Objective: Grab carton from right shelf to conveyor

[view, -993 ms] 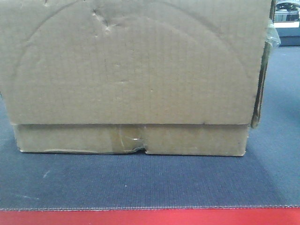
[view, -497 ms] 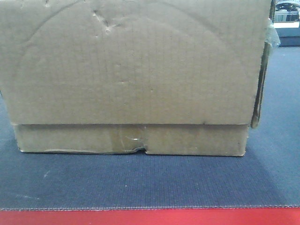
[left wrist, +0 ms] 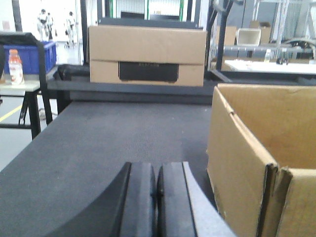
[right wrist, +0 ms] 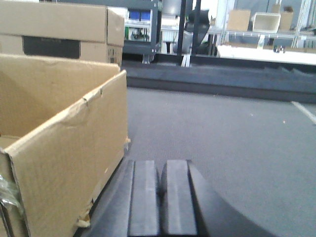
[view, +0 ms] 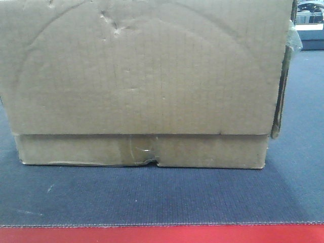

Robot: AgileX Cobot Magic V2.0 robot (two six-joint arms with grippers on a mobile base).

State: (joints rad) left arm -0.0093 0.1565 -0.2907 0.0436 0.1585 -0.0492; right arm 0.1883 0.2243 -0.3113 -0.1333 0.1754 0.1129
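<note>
carton (view: pixel 142 76) sits flat on conveyor (view: pixel 152 195), filling the front view from 9 to 3 o'clock | left gripper (left wrist: pixel 156 197) pads pressed together, holding nothing, carton at its 2 o'clock | right gripper (right wrist: pixel 160 197) same, closed and empty, carton at 10 o'clock

Clear belt (left wrist: pixel 123 133) both sides of carton (view: pixel 147 81)

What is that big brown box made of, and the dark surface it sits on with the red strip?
The carton looks like plain corrugated cardboard: fine ribbing, creases and dents on a matte brown face, with glossy clear tape at the bottom seam. The conveyor appears to be a dark grey woven fabric or rubberised belt, judging by its fine matte texture. Its red front edge looks smooth, perhaps painted or plastic; that I cannot settle.
</note>
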